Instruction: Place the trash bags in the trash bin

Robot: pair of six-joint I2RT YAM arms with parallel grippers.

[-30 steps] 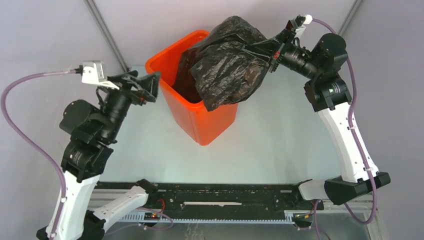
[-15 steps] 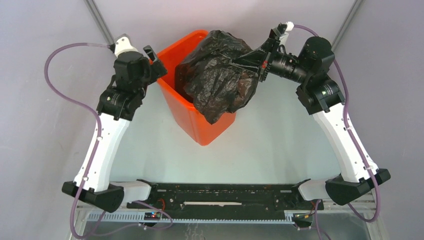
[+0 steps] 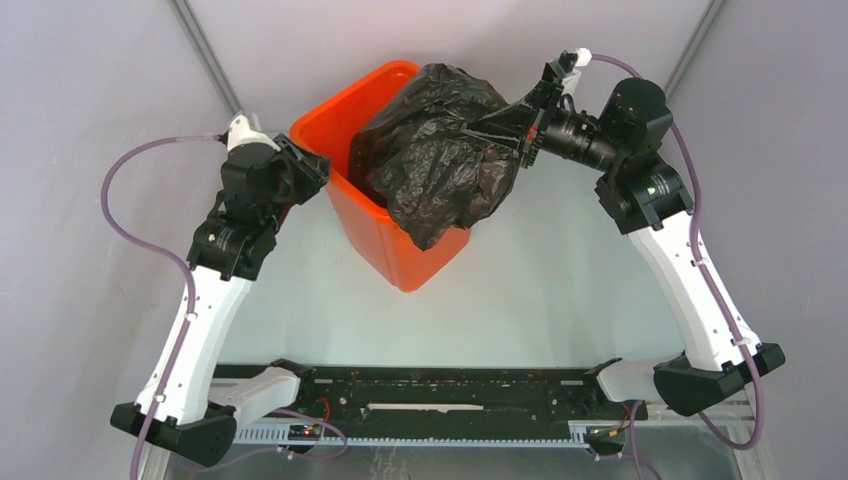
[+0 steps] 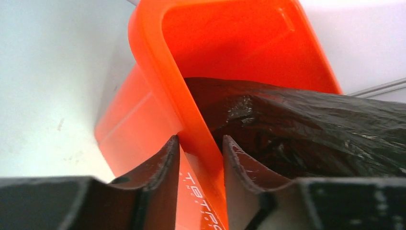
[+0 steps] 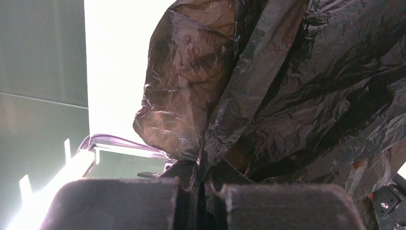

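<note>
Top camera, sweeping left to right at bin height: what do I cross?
In order: left gripper, astride the bin's rim → bright orange square plastic trash bin → crinkled glossy black plastic trash bag, bulging over the bin's right side → right gripper, shut on the bag.

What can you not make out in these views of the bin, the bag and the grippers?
- Top view: the floor of the trash bin, covered by the trash bag.
- Left wrist view: whether the left gripper clamps the rim or only straddles it; too close to tell.
- Right wrist view: the bag's full extent, cut off by the top and right edges.
</note>
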